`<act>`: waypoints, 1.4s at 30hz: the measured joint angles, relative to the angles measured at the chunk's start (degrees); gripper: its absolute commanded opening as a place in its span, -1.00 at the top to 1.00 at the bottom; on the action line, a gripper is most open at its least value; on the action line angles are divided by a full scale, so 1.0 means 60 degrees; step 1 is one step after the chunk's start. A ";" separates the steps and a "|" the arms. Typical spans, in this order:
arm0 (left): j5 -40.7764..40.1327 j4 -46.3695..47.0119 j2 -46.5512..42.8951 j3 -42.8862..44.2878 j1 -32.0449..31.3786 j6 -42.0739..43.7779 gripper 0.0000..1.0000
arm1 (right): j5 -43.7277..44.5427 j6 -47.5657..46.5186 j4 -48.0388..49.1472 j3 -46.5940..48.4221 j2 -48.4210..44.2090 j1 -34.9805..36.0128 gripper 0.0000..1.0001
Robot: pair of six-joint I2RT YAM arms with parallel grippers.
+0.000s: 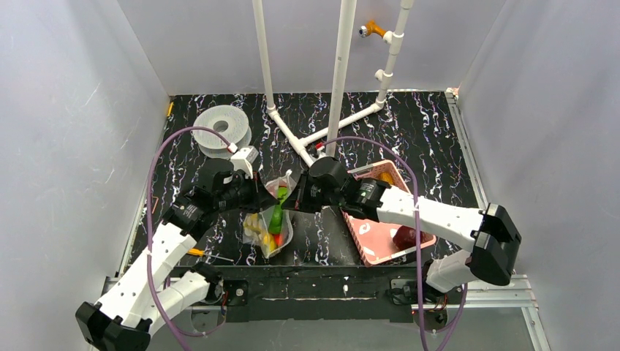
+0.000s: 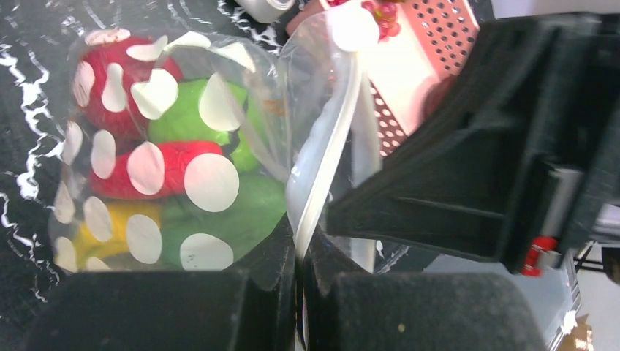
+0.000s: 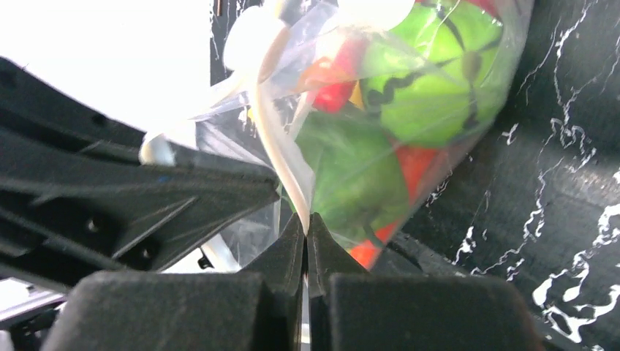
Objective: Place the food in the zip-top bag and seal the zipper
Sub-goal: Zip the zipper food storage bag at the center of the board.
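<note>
In front of me the black, white-veined table [image 1: 431, 139] is carrying a grey-white spool [image 1: 223, 130], a white pipe frame [image 1: 349, 119], a pink basket [image 1: 374, 245] and the food-filled zip-top bag [image 1: 269, 234].

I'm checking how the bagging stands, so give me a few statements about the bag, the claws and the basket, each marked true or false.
1. The left claw and the right claw are both shut on the zipper. True.
2. The zip-top bag is empty. False: green, red and yellow food shows inside.
3. The pink basket lies left of the bag. False: it lies to its right.
4. A dark red piece lies in the basket. True.
</note>
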 measured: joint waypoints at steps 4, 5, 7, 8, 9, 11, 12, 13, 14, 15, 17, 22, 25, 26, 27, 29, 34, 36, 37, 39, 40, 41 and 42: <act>-0.0015 -0.0040 -0.0044 0.0313 -0.0627 0.0087 0.71 | -0.0044 0.0958 0.0233 -0.0426 -0.0324 0.0000 0.97; -0.0047 -0.0055 -0.0044 0.0382 -0.0787 0.0153 0.62 | 0.0000 0.1246 0.0226 -0.0481 -0.0423 0.0000 0.97; -0.0153 -0.0066 -0.0055 0.0492 -0.1024 0.0353 0.48 | 0.0117 0.1606 0.0277 -0.0557 -0.0586 0.0000 0.97; -0.0211 -0.0058 -0.0066 0.0528 -0.1115 0.0466 0.40 | 0.0189 0.1796 0.0339 -0.0605 -0.0674 0.0000 0.97; -0.0266 -0.0055 -0.0087 0.0550 -0.1177 0.0601 0.33 | 0.0255 0.1960 0.0419 -0.0663 -0.0754 0.0000 0.97; -0.0324 -0.0029 -0.0149 0.0554 -0.1228 0.0878 0.16 | 0.0328 0.2193 0.0546 -0.0758 -0.0878 0.0000 0.97; -0.0324 -0.0018 -0.0168 0.0554 -0.1231 0.1013 0.04 | 0.0386 0.2273 0.0579 -0.0765 -0.0922 0.0000 0.97; -0.0321 -0.0015 -0.0189 0.0554 -0.1235 0.1151 -0.10 | 0.0444 0.2346 0.0601 -0.0765 -0.0951 0.0000 0.97; -0.0302 -0.0015 -0.0208 0.0554 -0.1246 0.1341 -0.34 | 0.0484 0.2441 0.0630 -0.0765 -0.0987 0.0000 0.97; -0.0302 -0.0015 -0.0208 0.0554 -0.1246 0.1366 -0.45 | 0.0525 0.2503 0.0663 -0.0765 -0.1016 -0.0004 0.97; -0.0266 0.0011 -0.0244 0.0554 -0.1282 0.1577 -0.69 | 0.0623 0.2597 0.0678 -0.0765 -0.1038 -0.0004 0.97; -0.0233 0.0138 -0.0718 0.0499 -0.1424 0.2025 -0.79 | 0.0703 0.2900 0.0729 -0.0754 -0.1013 -0.0004 0.97; -0.0459 0.0208 -0.0958 0.0481 -0.1636 0.2342 -0.76 | 0.0678 0.3133 0.0736 -0.0707 -0.0900 0.0000 0.97; -0.0663 0.0244 -0.0969 0.0477 -0.1781 0.2495 -0.73 | 0.0663 0.3238 0.0747 -0.0681 -0.0856 0.0000 0.97; -0.0849 0.0277 -0.0962 0.0466 -0.1931 0.2619 -0.69 | 0.0659 0.3340 0.0798 -0.0678 -0.0816 -0.0004 0.97; -0.1504 0.0350 -0.0874 0.0372 -0.2430 0.2980 -0.65 | 0.0659 0.3537 0.0871 -0.0667 -0.0769 -0.0004 0.97; -0.3333 0.0415 -0.0455 0.0076 -0.3847 0.3770 -0.34 | 0.0667 0.4000 0.0874 -0.0219 -0.0477 -0.0004 0.97; -0.3956 0.0419 -0.0357 0.0044 -0.4156 0.3927 -0.08 | 0.0674 0.4135 0.0882 -0.0138 -0.0459 0.0000 0.97; -0.4288 0.0466 -0.0328 0.0044 -0.4288 0.4007 0.11 | 0.0692 0.4200 0.0885 -0.0124 -0.0463 -0.0004 0.97; -0.4779 0.0535 -0.0335 0.0044 -0.4408 0.4080 0.44 | 0.0725 0.4266 0.0892 -0.0120 -0.0463 0.0000 0.91; -0.5023 0.0572 -0.0361 0.0044 -0.4441 0.4105 0.59 | 0.0739 0.4273 0.0892 -0.0120 -0.0463 -0.0004 0.79; -0.5217 0.0601 -0.0393 0.0033 -0.4455 0.4105 0.74 | 0.0758 0.4269 0.0892 -0.0124 -0.0463 -0.0004 0.63; -0.5428 0.0627 -0.0463 -0.0004 -0.4455 0.4135 0.86 | 0.0772 0.4255 0.0896 -0.0124 -0.0463 -0.0004 0.44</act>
